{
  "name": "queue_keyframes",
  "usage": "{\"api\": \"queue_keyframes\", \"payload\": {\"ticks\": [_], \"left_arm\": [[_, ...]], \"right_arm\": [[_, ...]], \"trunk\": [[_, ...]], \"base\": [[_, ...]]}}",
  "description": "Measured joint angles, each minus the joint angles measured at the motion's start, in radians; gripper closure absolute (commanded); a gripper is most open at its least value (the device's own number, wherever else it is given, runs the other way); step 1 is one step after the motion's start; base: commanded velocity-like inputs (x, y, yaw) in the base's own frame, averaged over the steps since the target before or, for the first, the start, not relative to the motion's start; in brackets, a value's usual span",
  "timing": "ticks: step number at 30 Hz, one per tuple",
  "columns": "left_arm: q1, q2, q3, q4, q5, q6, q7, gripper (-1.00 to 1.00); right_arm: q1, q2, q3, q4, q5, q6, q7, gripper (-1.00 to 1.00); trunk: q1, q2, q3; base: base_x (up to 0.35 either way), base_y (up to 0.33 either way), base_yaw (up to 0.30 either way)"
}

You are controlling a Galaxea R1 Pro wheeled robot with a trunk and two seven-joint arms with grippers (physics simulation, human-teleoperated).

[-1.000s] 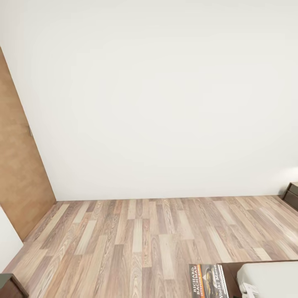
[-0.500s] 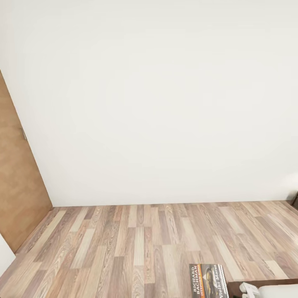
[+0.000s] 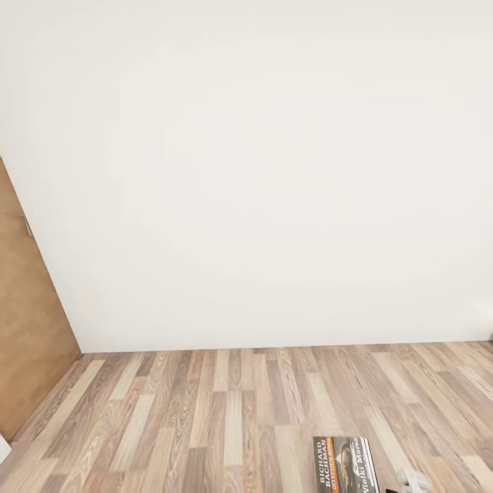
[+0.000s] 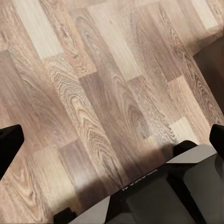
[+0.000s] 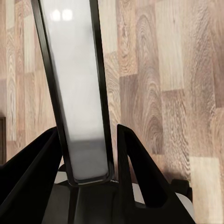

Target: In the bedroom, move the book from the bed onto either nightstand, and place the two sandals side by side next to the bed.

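The book (image 3: 344,465), a dark paperback with an orange band and white "Richard Bachman" lettering, hangs low in the head view over the wood-plank floor (image 3: 226,404). My right gripper (image 5: 86,156) is shut on it: the right wrist view looks along the book's pale page edge (image 5: 77,93), with the black fingers (image 5: 140,172) pressed against both covers. My left gripper (image 4: 112,140) is open over bare floor, its dark fingertips (image 4: 9,144) far apart with nothing between them. Dark brown furniture shows at the edge of both wrist views; the sandals are out of view.
A plain white wall (image 3: 260,171) stands ahead. A brown wooden door (image 3: 27,329) lines the left side. In the left wrist view my dark base (image 4: 154,196) sits just beneath the gripper.
The whole head view has shifted: the bed corner at the bottom right and the dark furniture at the edges have slid out of the picture. The book stays in my right gripper.
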Motion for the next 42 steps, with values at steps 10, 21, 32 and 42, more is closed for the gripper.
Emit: {"api": "queue_keyframes", "payload": {"ticks": [10, 21, 32, 42], "left_arm": [[0.000, 0.000, 0.000, 0.000, -0.001, 0.000, 0.002, -1.00], [0.000, -0.001, -0.002, 0.001, -0.001, 0.000, 0.005, -1.00], [0.000, -0.001, -0.002, 0.002, -0.001, 0.000, 0.005, -1.00], [0.000, -0.001, -0.002, 0.002, -0.003, 0.000, 0.005, -1.00]], "right_arm": [[0.000, 0.000, 0.000, 0.000, 0.000, 0.000, 0.000, 1.00], [0.000, 0.000, 0.000, 0.000, 0.000, 0.000, 0.000, 1.00], [0.000, 0.000, -0.001, 0.000, -0.001, 0.000, 0.000, 1.00], [0.000, 0.000, -0.001, 0.000, -0.001, 0.000, 0.000, 1.00]], "trunk": [[0.000, 0.000, 0.000], [0.000, 0.000, 0.000], [0.000, 0.000, 0.000], [0.000, 0.000, 0.000]], "base": [[0.325, 0.080, 0.000], [0.325, 0.022, 0.000], [0.325, 0.000, 0.000], [0.326, 0.000, 0.000]]}}
